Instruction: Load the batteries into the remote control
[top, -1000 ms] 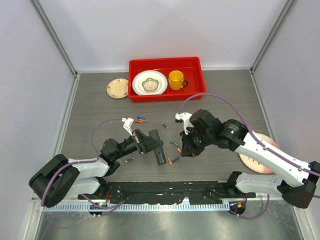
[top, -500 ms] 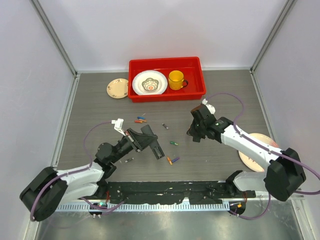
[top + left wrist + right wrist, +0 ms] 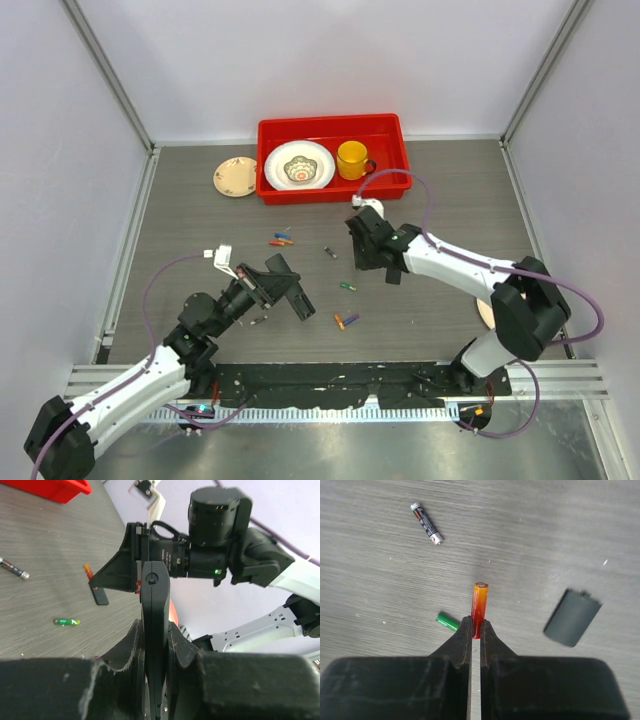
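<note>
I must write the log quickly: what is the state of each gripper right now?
Left gripper: closed, holding the remote control.
Right gripper: closed, holding an orange battery.

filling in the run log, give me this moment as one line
left gripper: shut on slim black plastic remote control | right gripper: shut on orange cylindrical battery | stage: battery not yet in remote

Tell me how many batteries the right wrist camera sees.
3: orange battery pinched in the right tool, green battery beside it, black battery upper left. More may be hidden.
</note>
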Action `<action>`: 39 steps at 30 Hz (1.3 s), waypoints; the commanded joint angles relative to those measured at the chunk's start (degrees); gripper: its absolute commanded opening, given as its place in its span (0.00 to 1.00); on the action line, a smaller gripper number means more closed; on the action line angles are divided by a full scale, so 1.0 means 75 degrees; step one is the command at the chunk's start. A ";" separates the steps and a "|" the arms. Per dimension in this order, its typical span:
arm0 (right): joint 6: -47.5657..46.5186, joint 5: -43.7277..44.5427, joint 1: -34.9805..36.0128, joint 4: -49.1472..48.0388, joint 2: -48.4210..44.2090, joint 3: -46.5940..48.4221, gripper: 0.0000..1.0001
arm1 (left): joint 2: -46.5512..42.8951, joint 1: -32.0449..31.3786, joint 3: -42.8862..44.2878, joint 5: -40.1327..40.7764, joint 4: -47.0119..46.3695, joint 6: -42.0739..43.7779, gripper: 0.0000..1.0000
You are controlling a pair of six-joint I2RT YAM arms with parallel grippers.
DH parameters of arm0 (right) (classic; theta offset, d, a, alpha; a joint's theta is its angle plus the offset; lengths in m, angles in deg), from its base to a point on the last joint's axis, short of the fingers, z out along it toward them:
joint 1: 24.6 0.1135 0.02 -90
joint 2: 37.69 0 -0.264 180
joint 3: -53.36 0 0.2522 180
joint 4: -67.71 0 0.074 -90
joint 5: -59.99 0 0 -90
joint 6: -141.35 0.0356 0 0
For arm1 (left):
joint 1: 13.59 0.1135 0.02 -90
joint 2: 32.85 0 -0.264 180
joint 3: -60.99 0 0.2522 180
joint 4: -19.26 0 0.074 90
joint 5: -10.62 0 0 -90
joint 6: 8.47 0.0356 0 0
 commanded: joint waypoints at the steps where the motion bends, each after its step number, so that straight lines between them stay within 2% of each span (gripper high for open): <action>1: -0.3624 0.1021 0.0276 0.1508 0.0673 0.1182 0.01 | -0.0222 -0.0028 -0.0026 0.0152 0.0431 0.0050 0.00; 2: -0.4196 0.1523 0.0312 0.1673 0.0930 0.1346 0.01 | -0.0257 -0.0016 -0.0073 0.0164 0.0384 0.0039 0.00; 5: -0.5149 0.1610 0.0312 0.1291 0.0874 0.1068 0.01 | -0.0374 -0.0016 -0.0214 0.0164 0.0267 -0.0043 0.00; 7: -0.6191 0.1154 0.0382 0.0424 0.0559 0.0553 0.02 | -0.0468 -0.0027 -0.0273 0.0106 0.0255 -0.0113 0.00; 10: -0.7515 0.1364 0.0382 -0.0935 0.0056 -0.0174 0.01 | -0.0596 -0.0028 -0.0320 -0.0023 0.0255 -0.0172 0.00; 11: -0.7878 0.1097 0.0359 -0.1252 -0.0109 -0.0396 0.01 | -0.0643 -0.0028 -0.0343 -0.0012 0.0255 -0.0196 0.00; 12: -0.8752 0.0502 0.0336 -0.1870 -0.0285 -0.0874 0.01 | -0.0678 -0.0028 -0.0390 -0.0023 0.0243 -0.0207 0.00; 15: -0.9894 -0.0322 0.0335 -0.2914 -0.0883 -0.1791 0.01 | -0.0784 -0.0028 -0.0460 -0.0035 0.0185 -0.0231 0.00; 17: -1.0470 -0.0721 0.0219 -0.2989 -0.0803 -0.1875 0.01 | -0.0819 -0.0028 -0.0507 -0.0047 0.0103 -0.0266 0.00; 19: -1.0995 -0.1014 0.0160 -0.2498 -0.0580 -0.1606 0.01 | -0.0831 -0.0039 -0.0542 -0.0093 0.0033 -0.0266 0.00; 26: -1.1982 -0.1343 0.0101 -0.1959 0.0251 -0.0997 0.01 | -0.0901 -0.0039 -0.0695 -0.0035 -0.0038 -0.0266 0.00; 33: -1.2019 -0.1519 -0.0145 -0.1326 0.0849 -0.0680 0.01 | -0.0972 -0.0039 -0.0706 -0.0117 0.0090 -0.0266 0.00; 39: -1.1867 -0.1906 -0.0262 -0.1208 0.1050 -0.0597 0.13 | -0.1030 -0.0028 -0.0706 -0.0106 0.0149 -0.0254 0.00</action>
